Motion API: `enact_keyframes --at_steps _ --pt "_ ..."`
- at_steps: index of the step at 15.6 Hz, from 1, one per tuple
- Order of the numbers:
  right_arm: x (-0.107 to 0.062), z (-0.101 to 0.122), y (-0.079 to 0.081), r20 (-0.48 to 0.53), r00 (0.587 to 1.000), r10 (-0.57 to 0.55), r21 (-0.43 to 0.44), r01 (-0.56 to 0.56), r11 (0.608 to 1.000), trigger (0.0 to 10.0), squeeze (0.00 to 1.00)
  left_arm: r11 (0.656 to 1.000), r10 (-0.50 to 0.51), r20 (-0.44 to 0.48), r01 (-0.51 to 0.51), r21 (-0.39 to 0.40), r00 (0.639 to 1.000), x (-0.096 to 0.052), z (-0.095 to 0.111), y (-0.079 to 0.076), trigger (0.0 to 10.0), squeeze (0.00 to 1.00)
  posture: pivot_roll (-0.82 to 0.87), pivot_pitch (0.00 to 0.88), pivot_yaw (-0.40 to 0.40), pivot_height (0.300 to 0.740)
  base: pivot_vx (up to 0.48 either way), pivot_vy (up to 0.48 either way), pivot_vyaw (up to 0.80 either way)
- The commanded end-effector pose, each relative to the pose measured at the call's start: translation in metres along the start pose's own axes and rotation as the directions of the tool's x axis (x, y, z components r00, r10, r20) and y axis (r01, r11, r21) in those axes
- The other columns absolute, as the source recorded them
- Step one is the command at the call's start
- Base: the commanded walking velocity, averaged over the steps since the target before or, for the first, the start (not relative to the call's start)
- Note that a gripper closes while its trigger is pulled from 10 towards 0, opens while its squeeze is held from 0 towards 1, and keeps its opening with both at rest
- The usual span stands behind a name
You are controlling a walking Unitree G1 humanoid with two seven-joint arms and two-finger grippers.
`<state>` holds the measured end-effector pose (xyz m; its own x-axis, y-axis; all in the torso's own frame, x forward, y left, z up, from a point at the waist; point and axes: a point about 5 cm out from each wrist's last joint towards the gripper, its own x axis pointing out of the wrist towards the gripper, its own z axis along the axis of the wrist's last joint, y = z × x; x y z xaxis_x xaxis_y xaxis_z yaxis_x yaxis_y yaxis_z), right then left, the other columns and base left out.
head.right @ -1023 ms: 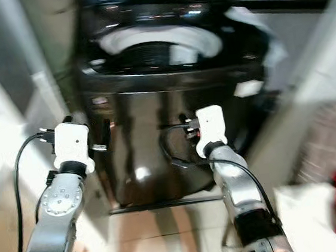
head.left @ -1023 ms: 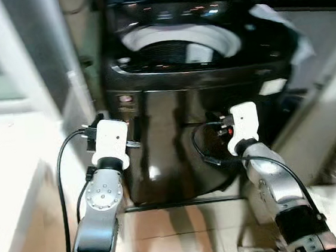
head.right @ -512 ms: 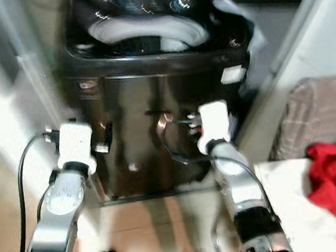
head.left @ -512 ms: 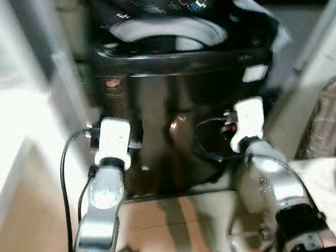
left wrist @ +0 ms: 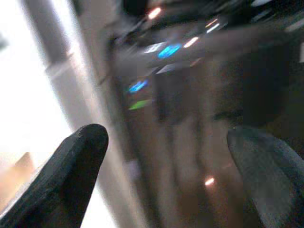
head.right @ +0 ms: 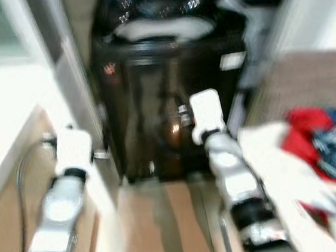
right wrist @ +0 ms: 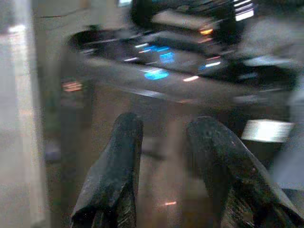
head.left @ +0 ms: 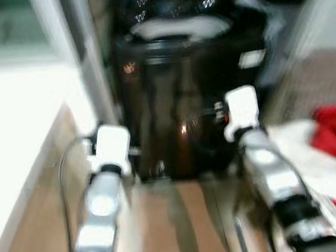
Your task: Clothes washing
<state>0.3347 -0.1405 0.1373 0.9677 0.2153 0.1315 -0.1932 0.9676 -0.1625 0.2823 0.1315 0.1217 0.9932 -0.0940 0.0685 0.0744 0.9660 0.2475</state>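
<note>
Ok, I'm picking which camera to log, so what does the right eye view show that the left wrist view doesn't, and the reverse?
Right eye view alone: a heap of red and blue clothes on a white surface to the robot's right, and the pale tiled floor. Left wrist view alone: the left tool up close, its two black fingers wide apart, and small blue and green lights. Shared: the tall black top-loading washing machine, blurred in both.
</note>
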Motion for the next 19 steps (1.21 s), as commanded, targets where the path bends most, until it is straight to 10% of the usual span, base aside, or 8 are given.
enact_keyframes --at_steps 1,16,18,19 --pt "0.005 0.008 -0.002 0.035 0.999 -0.022 -0.002 0.022 1.0 10.0 0.0 1.0 -0.002 0.018 0.002 0.006 1.0 0.004 0.004 0.004 10.0 0.0 0.01 0.0 -0.04 0.74 0.0 0.0 -0.7" --pt "0.023 0.039 -0.035 0.157 0.971 -0.179 -0.058 0.19 0.98 10.0 0.0 0.999 -0.034 0.04 0.035 -0.019 0.999 0.006 0.007 -0.001 10.0 0.0 0.0 0.014 -0.028 0.74 0.0 0.0 -0.67" --pt "0.025 0.037 -0.06 0.098 0.93 -0.354 -0.08 0.362 0.929 10.0 0.0 0.998 -0.055 0.041 0.056 -0.028 0.998 0.006 0.007 -0.003 10.0 0.0 0.0 0.016 -0.026 0.74 0.0 0.0 -0.32" --pt "0.024 0.036 -0.069 0.088 0.906 -0.415 -0.073 0.421 0.904 10.0 1.0 0.996 -0.079 0.044 0.08 -0.034 0.996 0.006 0.008 -0.005 10.0 0.0 0.0 0.016 -0.026 0.74 0.0 0.0 0.0"
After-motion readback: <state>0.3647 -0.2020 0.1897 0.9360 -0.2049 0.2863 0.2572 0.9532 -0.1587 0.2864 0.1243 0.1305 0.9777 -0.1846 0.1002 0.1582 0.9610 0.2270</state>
